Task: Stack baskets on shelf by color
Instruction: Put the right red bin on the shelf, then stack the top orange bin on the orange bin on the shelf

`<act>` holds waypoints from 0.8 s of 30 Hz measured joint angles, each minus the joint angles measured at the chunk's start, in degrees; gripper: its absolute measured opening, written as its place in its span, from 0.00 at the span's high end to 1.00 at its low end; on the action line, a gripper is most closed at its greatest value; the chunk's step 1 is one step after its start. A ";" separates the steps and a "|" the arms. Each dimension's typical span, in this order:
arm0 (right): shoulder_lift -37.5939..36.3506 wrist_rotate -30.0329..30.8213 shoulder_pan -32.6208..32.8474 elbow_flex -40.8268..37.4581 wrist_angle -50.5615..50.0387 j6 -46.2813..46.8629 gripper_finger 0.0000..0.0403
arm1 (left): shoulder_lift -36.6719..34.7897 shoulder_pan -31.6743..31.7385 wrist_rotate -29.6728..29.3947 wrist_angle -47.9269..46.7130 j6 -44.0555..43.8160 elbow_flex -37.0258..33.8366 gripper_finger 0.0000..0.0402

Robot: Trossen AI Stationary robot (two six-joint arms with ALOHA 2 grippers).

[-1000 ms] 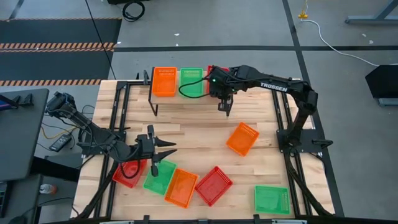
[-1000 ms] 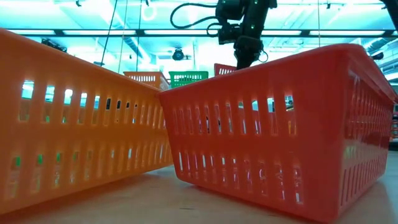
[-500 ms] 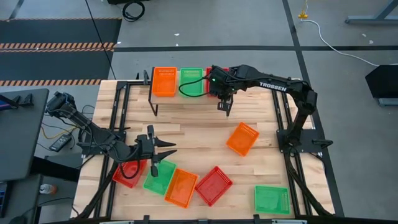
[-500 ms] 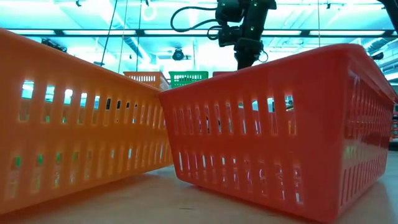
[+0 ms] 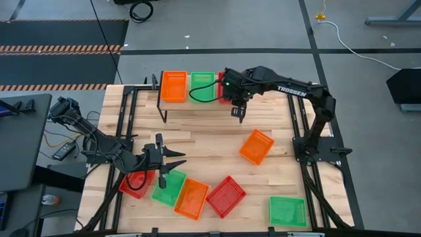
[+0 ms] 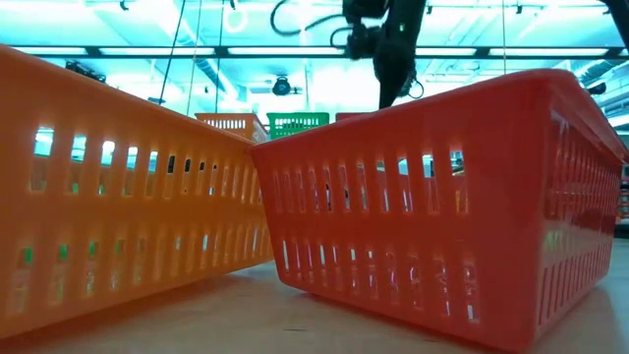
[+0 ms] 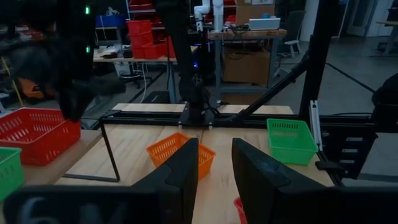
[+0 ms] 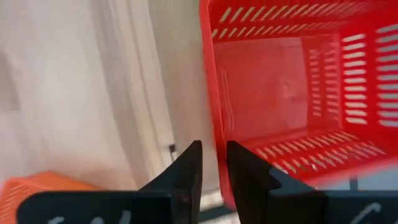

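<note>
Here, light-wood table [image 5: 210, 141], scattered baskets [image 5: 227, 195]; grey concrete floor [image 5: 263, 26] around.

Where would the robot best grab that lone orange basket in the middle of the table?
Probably on one rim wall, from straight above: the orange basket lies open side up, turned askew to the table, clear of the others. One finger would go inside a thin mesh wall, one outside, wrist turned to match. The right gripper hangs nearest.
</note>
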 joint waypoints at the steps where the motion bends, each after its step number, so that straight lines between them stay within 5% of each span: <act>1: -0.06 0.01 0.49 1.48 -0.92 1.12 0.79 | 0.00 0.01 0.00 0.00 0.09 0.00 0.74; 11: -0.10 -0.54 8.73 7.92 -16.89 19.24 0.75 | 0.00 -0.39 -0.02 -0.23 0.33 0.00 0.74; 17: -0.05 -5.03 15.67 7.31 -16.89 30.46 0.75 | -0.02 -0.99 -0.02 -0.33 -0.14 0.00 0.74; 24: 0.12 -3.54 22.49 3.71 -16.42 40.94 0.75 | -0.29 -3.29 -0.02 -0.19 -0.15 0.00 0.74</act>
